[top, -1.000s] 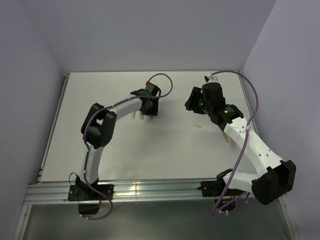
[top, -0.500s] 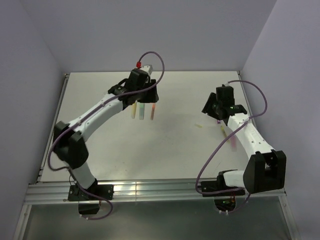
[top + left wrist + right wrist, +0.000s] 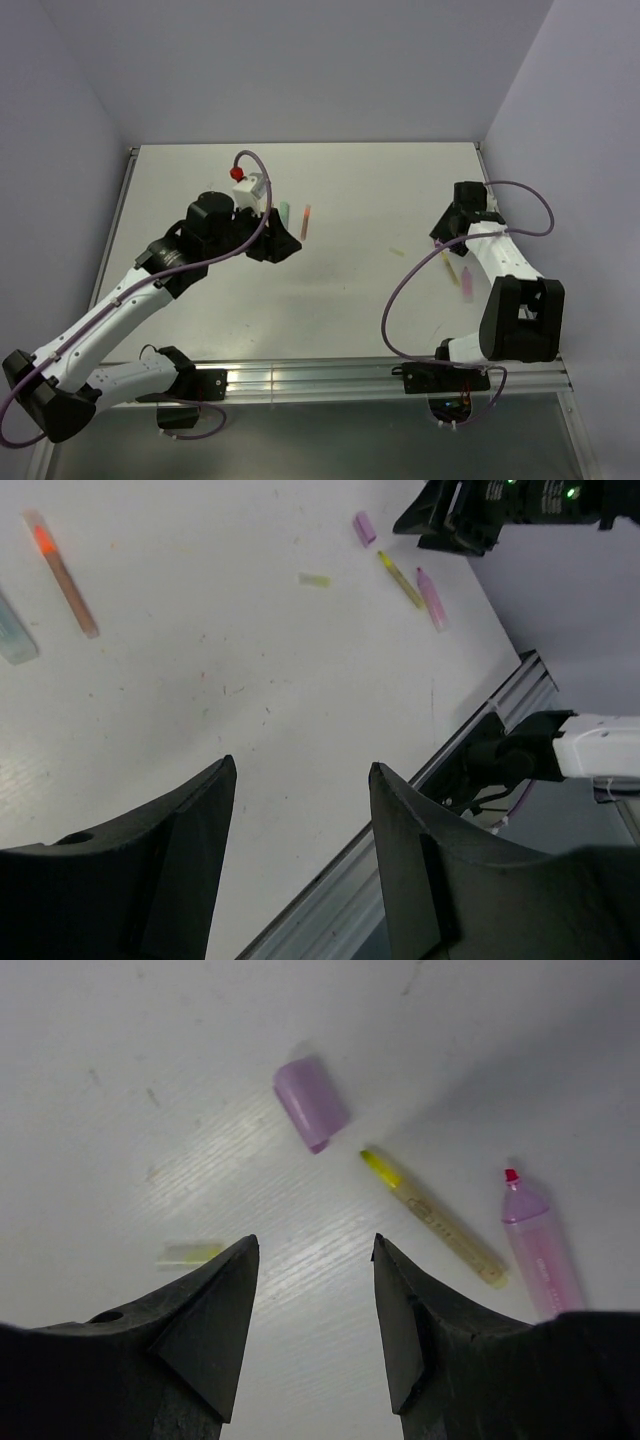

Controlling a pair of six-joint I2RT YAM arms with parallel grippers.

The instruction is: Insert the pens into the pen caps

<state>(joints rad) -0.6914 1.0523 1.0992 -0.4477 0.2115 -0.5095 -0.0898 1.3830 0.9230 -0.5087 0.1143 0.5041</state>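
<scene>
An orange-red pen and a mint-teal pen lie side by side at mid-table. My left gripper hovers just near of them, open and holding nothing. On the right lie a purple pen cap, a slim yellow pen, a pink pen and a small yellow pen cap. My right gripper hangs open above these, touching none of them.
The aluminium rail runs along the table's near edge. The right wall stands close behind the right arm. The table's left edge rail borders the left arm.
The left arm has swung back toward the near left, uncovering the orange-red and mint-teal pens, and its jaws have widened. The right arm has drawn back to the right.
</scene>
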